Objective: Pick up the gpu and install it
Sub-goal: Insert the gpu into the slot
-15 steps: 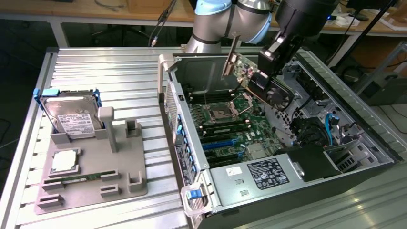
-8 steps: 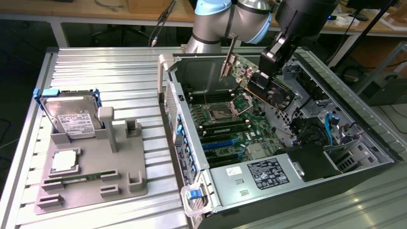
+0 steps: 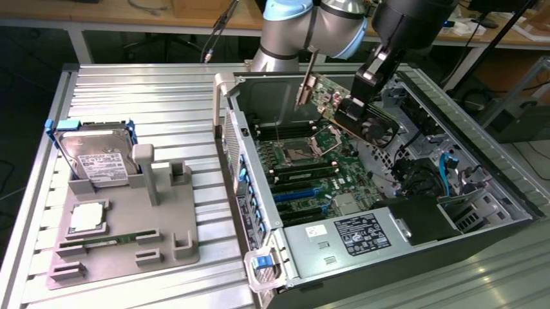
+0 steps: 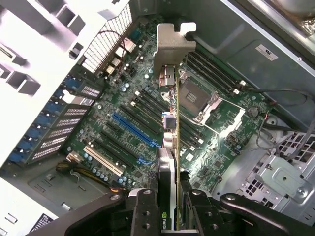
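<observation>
My gripper (image 3: 364, 90) holds the gpu (image 3: 346, 111), a green card with a black fan face and a pale metal end bracket (image 3: 304, 90). I hold it tilted in the air above the motherboard (image 3: 301, 168) inside the open computer case (image 3: 361, 241). In the wrist view the gpu (image 4: 172, 129) runs edge-on away from my gripper (image 4: 172, 216), with its bracket (image 4: 172, 45) at the far end. It hangs over the board, and the blue expansion slot (image 4: 135, 130) lies off to one side of it, apart from the card.
On the exterior view's left a grey fixture tray (image 3: 163, 241) holds a silver hard drive (image 3: 96, 159), a processor (image 3: 87, 216) and a green memory stick (image 3: 110, 240). The case's walls (image 3: 225, 122), its drive cage and blue cables (image 3: 447, 168) ring the motherboard.
</observation>
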You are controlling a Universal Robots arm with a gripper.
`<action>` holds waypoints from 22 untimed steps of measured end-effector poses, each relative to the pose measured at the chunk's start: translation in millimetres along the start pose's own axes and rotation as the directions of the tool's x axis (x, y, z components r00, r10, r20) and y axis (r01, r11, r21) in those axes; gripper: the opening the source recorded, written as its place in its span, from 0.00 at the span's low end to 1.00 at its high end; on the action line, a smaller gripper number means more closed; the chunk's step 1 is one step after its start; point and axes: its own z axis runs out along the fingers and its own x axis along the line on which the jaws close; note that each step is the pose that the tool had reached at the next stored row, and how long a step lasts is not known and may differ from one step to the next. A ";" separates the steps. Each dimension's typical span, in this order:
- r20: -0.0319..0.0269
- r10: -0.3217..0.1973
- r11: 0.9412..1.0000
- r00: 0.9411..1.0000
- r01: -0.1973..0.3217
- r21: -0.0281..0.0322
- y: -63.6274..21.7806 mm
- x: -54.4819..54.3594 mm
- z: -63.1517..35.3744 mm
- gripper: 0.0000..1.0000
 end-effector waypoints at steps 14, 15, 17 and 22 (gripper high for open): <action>-0.003 -0.090 0.996 0.996 0.090 -0.002 0.0 0.0 0.0 0.27; -0.003 -0.096 0.995 0.995 0.096 -0.002 0.0 0.0 0.0 0.27; -0.004 -0.111 0.994 0.994 0.111 -0.003 0.0 0.0 0.0 0.27; -0.004 -0.140 0.990 0.990 0.140 -0.003 0.0 0.0 0.0 0.27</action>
